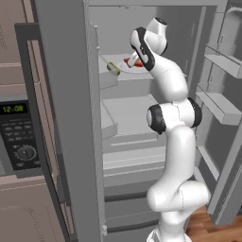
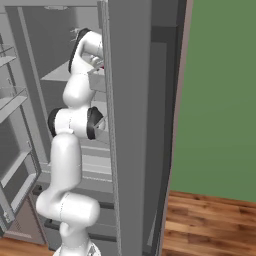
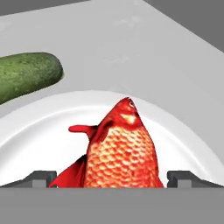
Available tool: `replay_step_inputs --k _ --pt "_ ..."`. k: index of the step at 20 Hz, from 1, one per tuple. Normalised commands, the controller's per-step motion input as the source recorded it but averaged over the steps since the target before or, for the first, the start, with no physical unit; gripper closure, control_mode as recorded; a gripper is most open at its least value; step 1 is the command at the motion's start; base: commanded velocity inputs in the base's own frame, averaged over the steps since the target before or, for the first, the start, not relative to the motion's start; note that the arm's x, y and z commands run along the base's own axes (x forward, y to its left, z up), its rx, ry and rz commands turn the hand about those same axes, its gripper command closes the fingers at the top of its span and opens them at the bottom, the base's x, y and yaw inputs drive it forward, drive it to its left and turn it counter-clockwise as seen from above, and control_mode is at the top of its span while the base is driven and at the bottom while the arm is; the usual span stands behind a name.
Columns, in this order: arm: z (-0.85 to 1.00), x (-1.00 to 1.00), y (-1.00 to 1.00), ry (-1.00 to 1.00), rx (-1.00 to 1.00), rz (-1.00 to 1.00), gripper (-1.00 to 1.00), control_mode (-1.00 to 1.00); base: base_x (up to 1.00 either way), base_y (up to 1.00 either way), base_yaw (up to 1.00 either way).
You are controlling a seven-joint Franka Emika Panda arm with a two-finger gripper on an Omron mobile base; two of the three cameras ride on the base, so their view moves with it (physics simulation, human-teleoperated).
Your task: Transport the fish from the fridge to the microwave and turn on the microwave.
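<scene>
microwave: left of fridge, door shut, not started | fish: on white plate on fridge shelf, right of green vegetable | gripper: wide open, straddling fish, holding nothing | left: grasp, carry, start

fish: bright red-orange, with a pattern of paler orange scales over the body; fins plain deep red
plate: plain white
vegetable: dark green, faintly mottled
fridge: dark grey outside, pale grey shelves and door bins inside
microwave: black panel, green digits on the display
arm: glossy white with dark joints
floor: brown wood planks
wall: flat green
</scene>
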Motion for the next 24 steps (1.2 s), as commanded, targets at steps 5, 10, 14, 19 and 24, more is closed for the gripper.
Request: replay_step_inputs --k 5,10,14,19,24 --pt "-0.27 -0.04 0.00 0.01 -0.02 0.00 -1.00 -1.00 0.00 0.00 0.00" --pt "-0.20 0.00 0.00 0.00 -0.02 0.01 1.00 -1.00 0.00 0.00 0.00" --pt "-0.08 0.00 -0.01 0.00 0.00 0.03 1.00 -1.00 0.00 0.00 0.00" --pt "-0.04 -0.06 -0.01 0.00 0.00 0.04 1.00 -1.00 0.00 0.00 0.00" --pt "-0.01 -0.21 0.00 -0.05 0.00 0.08 1.00 -1.00 0.00 0.00 0.00"
